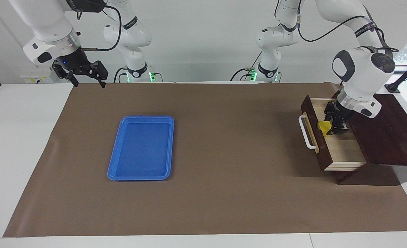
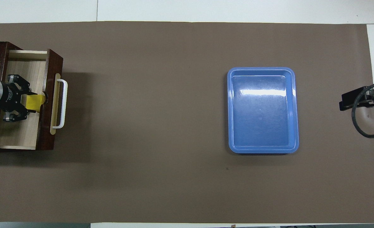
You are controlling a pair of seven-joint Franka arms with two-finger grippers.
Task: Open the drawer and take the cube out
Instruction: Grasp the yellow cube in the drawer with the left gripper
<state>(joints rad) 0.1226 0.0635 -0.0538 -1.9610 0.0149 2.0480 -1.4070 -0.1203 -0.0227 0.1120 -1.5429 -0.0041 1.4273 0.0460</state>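
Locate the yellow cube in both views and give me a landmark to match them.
Facing view: the cube shows at the picture's right edge area, inside the open drawer, at the left gripper.
Overhead view: the cube shows at the picture's left edge, in the same drawer.
Shared landmark: the drawer's white handle, just beside the cube in both.

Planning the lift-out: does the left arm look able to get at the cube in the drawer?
Probably yes: the drawer is pulled out, nothing covers it, and the left gripper is already down inside it around the cube.
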